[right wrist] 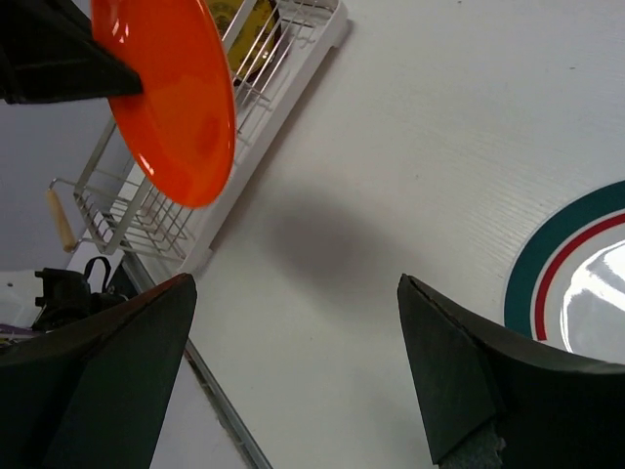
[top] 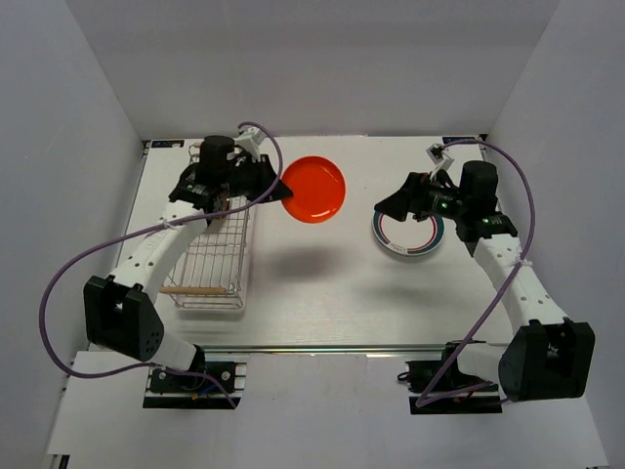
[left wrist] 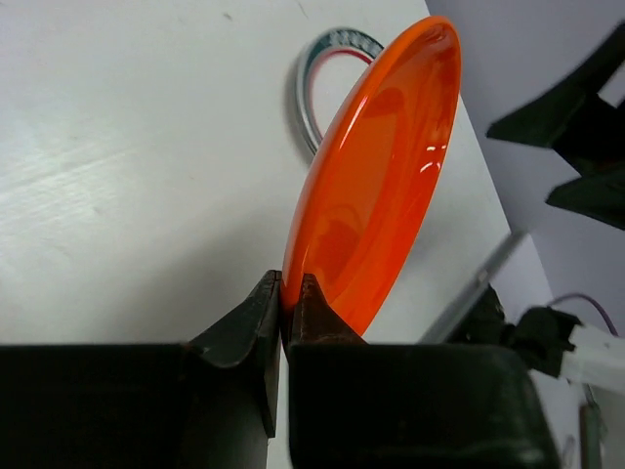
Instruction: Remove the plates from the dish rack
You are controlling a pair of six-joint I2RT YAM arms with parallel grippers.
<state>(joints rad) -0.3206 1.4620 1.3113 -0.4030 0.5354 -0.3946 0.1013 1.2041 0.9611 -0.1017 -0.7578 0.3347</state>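
One white worktop (top: pixel 322 293) carries everything, walled in by pale panels on three sides. Two black-and-white robot arms are bolted at its near edge, the left arm (top: pixel 146 259) reaching to the far left and the right arm (top: pixel 518 274) to the right.

One rectangular silver wire dish rack (top: pixel 210 264) lies on the left side of the worktop, its long side running front to back, on a white tray (right wrist: pixel 293 88). A light wooden rod handle (top: pixel 200 290) crosses its near short end. Most of the rack's slots stand bare. At its far end a yellow-brown plate (right wrist: pixel 256 29) stands among the wires, largely hidden.

Three plates can be counted. A white round plate with a teal and red ringed rim (top: pixel 410 239) lies flat on the right half of the worktop, well apart from the rack. A plain glossy orange-red round plate (top: pixel 314 189) is out of the rack, lifted clear of the worktop just right of the rack's far end, with its shadow on the surface nearer the front. The third is the yellow-brown one in the rack.

The left gripper (left wrist: pixel 291 293) has its black fingers pressed onto the orange-red plate's rim, pinching it at one edge. The right gripper (right wrist: pixel 296 280) hangs over the left part of the white plate, its fingers spread wide with nothing between them.
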